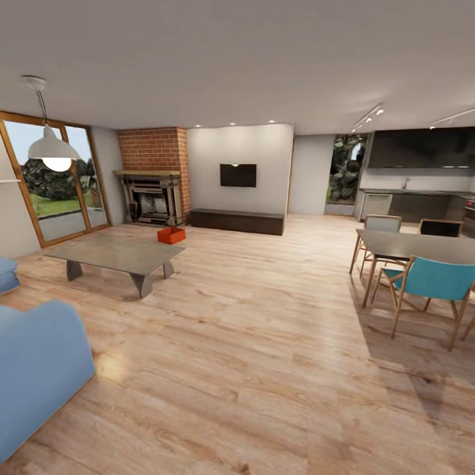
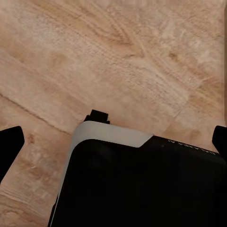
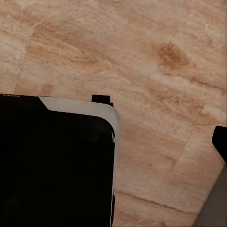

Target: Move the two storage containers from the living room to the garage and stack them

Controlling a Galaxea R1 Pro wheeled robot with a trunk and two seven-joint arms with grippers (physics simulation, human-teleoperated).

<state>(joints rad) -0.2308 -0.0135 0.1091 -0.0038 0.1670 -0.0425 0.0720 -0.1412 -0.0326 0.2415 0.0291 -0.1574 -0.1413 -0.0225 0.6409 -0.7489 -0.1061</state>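
I am in the living room. One red-orange storage container (image 1: pixel 171 235) sits on the wood-plank floor (image 1: pixel 264 343) far ahead, just beyond the low grey coffee table (image 1: pixel 115 254) and in front of the brick fireplace (image 1: pixel 153 191). It is far from both arms. My left gripper (image 2: pixel 113 142) hangs over the planks, open, with a black fingertip (image 2: pixel 9 146) at each side of the left wrist view and nothing between them. My right gripper (image 3: pixel 113 142) looks open and empty too, with one fingertip (image 3: pixel 220 144) showing. The garage is out of view.
A blue sofa (image 1: pixel 36 369) stands close at the left. A dining table (image 1: pixel 415 245) with a teal chair (image 1: pixel 432 284) is at the right, with the kitchen behind it. My black and white base (image 2: pixel 137 184) lies under both wrists. Wide floor runs ahead.
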